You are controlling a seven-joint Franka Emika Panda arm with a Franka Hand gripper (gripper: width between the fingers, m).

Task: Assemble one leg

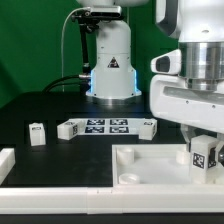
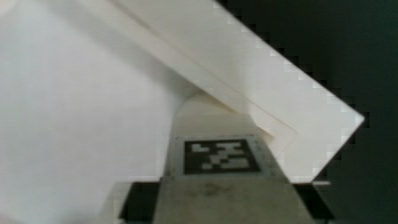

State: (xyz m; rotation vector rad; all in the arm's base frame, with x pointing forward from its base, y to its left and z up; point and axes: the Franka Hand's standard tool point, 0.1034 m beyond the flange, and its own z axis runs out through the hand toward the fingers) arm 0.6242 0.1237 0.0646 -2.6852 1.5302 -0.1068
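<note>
My gripper (image 1: 204, 150) is at the exterior view's right, shut on a leg (image 1: 206, 154), a small white block with a black-and-white tag. It holds the leg upright over the right corner of the large white square panel (image 1: 150, 166); I cannot tell whether they touch. In the wrist view the leg (image 2: 222, 152) sits between my dark fingers (image 2: 150, 200), with my gripper (image 2: 222, 200) above the white panel (image 2: 71, 110) and its edge. A second leg (image 1: 37, 133) stands alone on the dark table at the left.
The marker board (image 1: 106, 127) lies flat at the table's middle, in front of the robot base (image 1: 110, 70). A white rail (image 1: 8, 160) lies at the left edge and another rail (image 1: 60, 200) runs along the front.
</note>
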